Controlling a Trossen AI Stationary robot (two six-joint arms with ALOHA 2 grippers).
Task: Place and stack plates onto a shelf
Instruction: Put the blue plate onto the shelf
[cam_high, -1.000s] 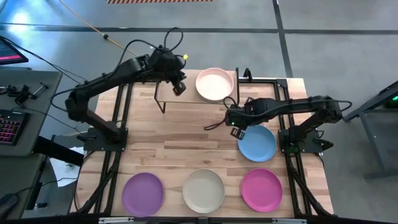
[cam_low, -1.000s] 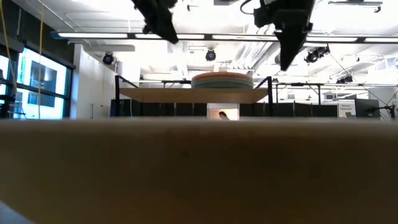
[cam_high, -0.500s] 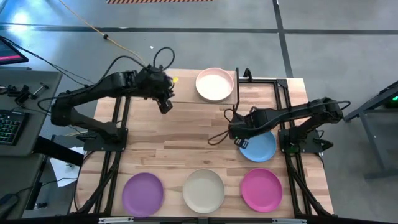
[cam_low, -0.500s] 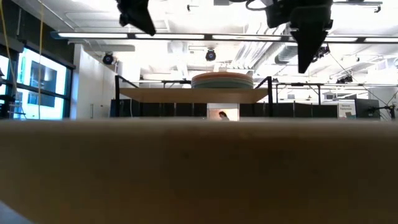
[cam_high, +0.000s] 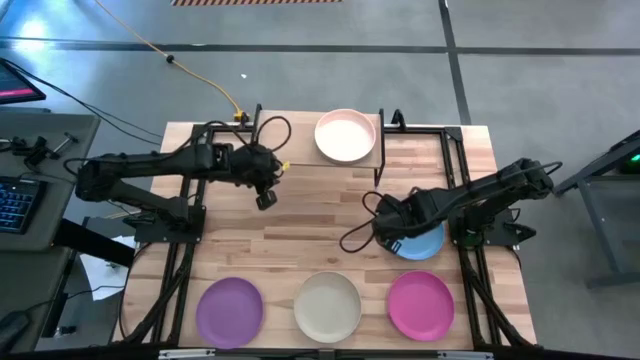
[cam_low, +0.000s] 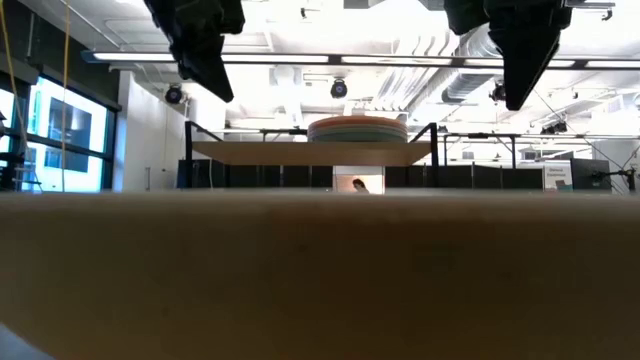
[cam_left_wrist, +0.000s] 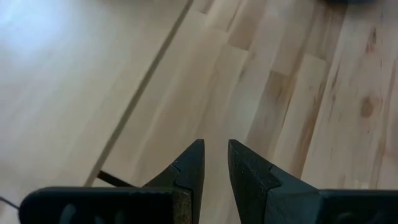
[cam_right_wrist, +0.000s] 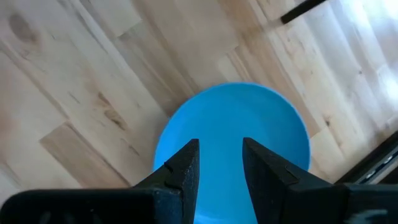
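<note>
My right gripper (cam_high: 388, 232) hangs over the near-left edge of the round matte blue plate (cam_high: 420, 240), and my arm covers part of that plate from above. In the right wrist view its two dark fingers (cam_right_wrist: 184, 168) stand slightly apart with nothing between them, the blue plate filling the gap below; whether they touch the plate I cannot tell.

My left gripper (cam_high: 265, 199) hovers over bare wooden tabletop (cam_high: 300, 230), just in front of the small light-wood shelf (cam_high: 315, 150) on thin black legs. Its fingers (cam_left_wrist: 191, 163) show a narrow gap and pinch nothing.

On the right half of the shelf sits a stack of plates with a pale pink plate (cam_high: 346, 135) on top. From above, only that top plate shows; the low view shows the stack (cam_low: 357, 129) edge-on, with a teal band under the top, but the layers are hard to count.

Along the near table edge lie a purple plate (cam_high: 230, 311), a cream plate (cam_high: 327, 306) and a magenta plate (cam_high: 421, 303), each apart from its neighbour. The left half of the shelf top is bare, and the table's middle is open between my two arms.
</note>
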